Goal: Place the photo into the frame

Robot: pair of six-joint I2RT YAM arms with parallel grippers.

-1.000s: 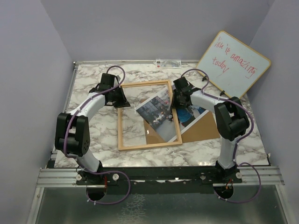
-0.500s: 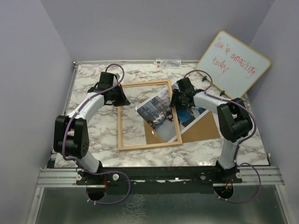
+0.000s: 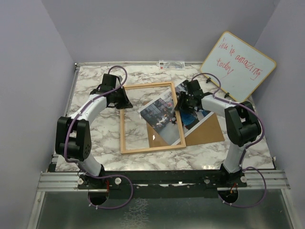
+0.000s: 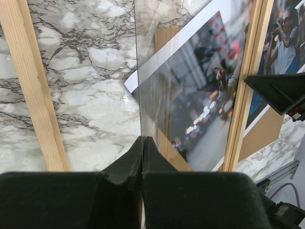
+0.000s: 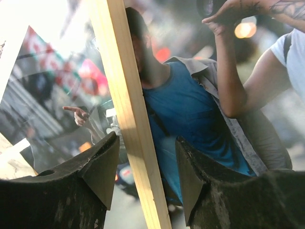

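- From above, you are seeing the photo (image 3: 162,119) lying askew on the bench (image 3: 143,162), crossing the frame (image 3: 152,149) at its right rail and half over a brown board (image 3: 209,133).
- At the left wrist, your left fingers (image 4: 126,164) are pinching together on the clear pane (image 4: 152,71) at its edge.
- At the right wrist, your right fingers (image 5: 102,167) are standing apart, straddling that rail above the photo.

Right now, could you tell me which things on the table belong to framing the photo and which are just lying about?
For the job:
- photo
- frame
- brown backing board, probably the frame's back

Just lying about:
- whiteboard with red writing
- small white strip at the far edge
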